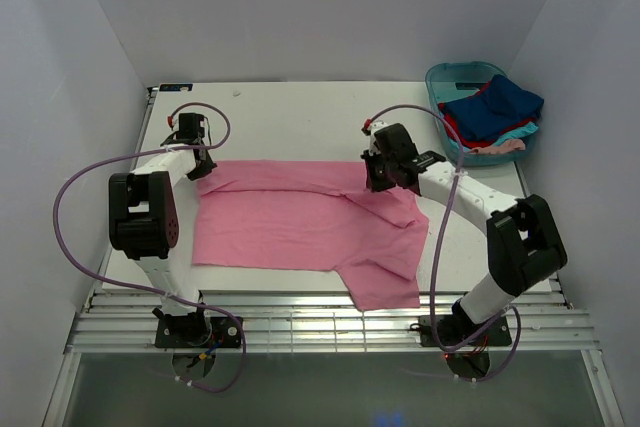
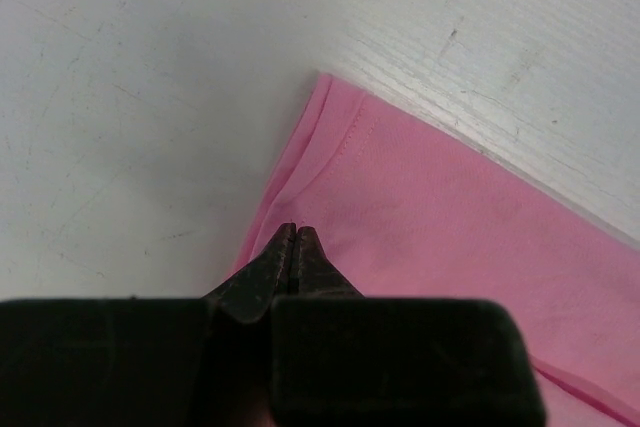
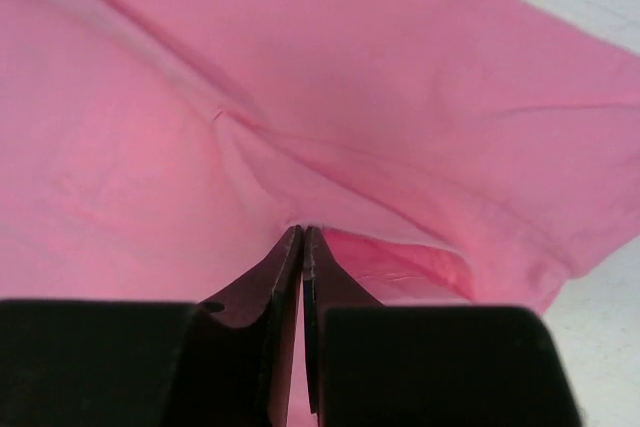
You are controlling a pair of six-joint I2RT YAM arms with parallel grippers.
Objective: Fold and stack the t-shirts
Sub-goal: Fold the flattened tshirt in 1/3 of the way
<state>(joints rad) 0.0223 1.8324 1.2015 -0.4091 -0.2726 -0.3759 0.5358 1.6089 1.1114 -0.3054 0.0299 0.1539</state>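
Pink t-shirt (image 1: 300, 222): spread on table (image 1: 290, 112), far strip apparently doubled over, likely mid-fold. Left end effector (image 2: 293, 234): closed, pinching hem; shirt corner directly ahead of tips. Right end effector (image 3: 302, 235): closed on puckered cloth, creases radiating from tips, fabric ahead and on both sides. Paired pinches at opposite ends probably keep fold line straight. Remaining t-shirts (image 1: 492, 112): heaped in teal tub (image 1: 445, 77), well beyond right end effector.

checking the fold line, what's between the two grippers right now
Only the pink t-shirt: its far edge runs from the left gripper to the right gripper, seen in the top view.
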